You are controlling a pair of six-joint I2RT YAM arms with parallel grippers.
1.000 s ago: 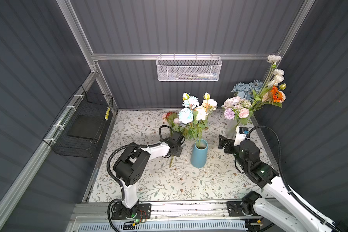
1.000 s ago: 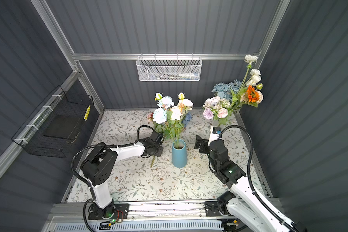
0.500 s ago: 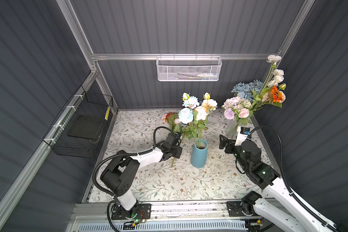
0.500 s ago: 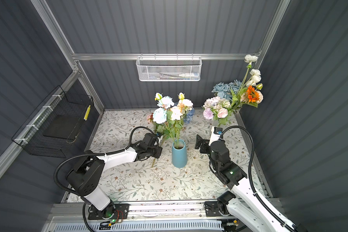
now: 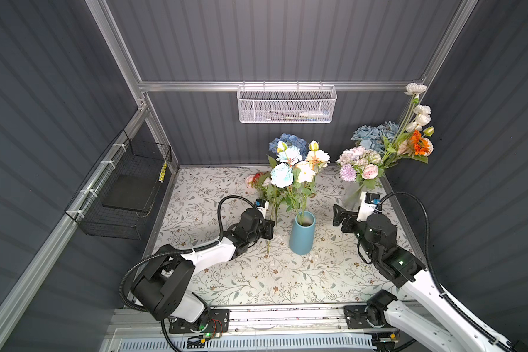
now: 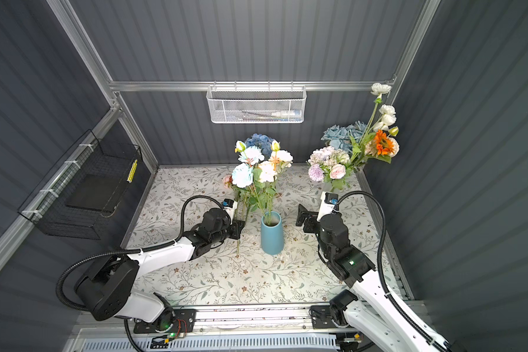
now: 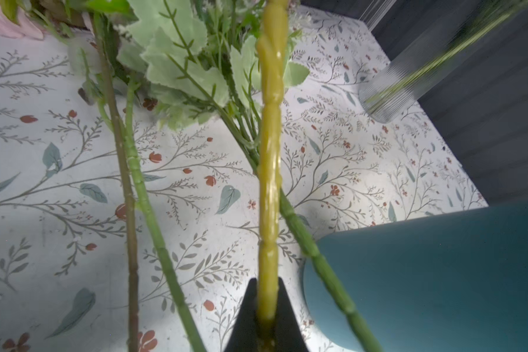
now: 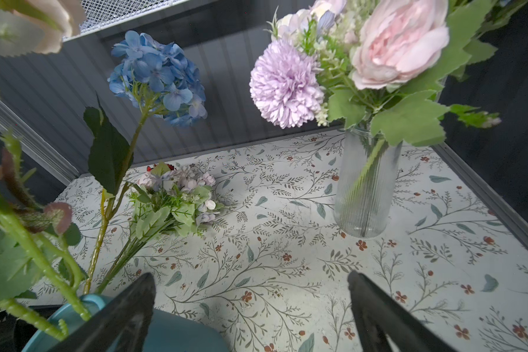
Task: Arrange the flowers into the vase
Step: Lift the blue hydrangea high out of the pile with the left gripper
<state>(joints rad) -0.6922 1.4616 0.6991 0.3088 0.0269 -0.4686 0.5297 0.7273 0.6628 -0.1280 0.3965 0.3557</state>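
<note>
**Item: flowers point(image 5: 296, 170), artificial.**
- I log one bunch of pale blue, white and cream blossoms on green stems. It stands in the blue vase point(image 5: 301, 234) at mid-table.
- One blue hydrangea point(image 8: 159, 79) on a yellow-green stem point(image 7: 269, 152) stands upright just beside that vase and outside it, on its left in both top views.
- A small pink and lilac spray point(image 8: 177, 195) lies flat on the patterned table point(image 5: 256, 283), farther back.
- A glass vase point(image 8: 363, 189) in the back right corner holds lilac, pink, blue, orange and white blossoms.

**Left arm:** it is stretched low across the table. The left gripper point(image 7: 267, 285) has its fingers clamped on the hydrangea's stem, low on its length. I cannot tell whether the foot of the stem touches the table.

**Right arm:** the elbow is raised. The right gripper point(image 8: 250, 275) hangs near the blue vase's rim, on its right in both top views. Its fingers are spread wide apart and clear of the vase.
</note>
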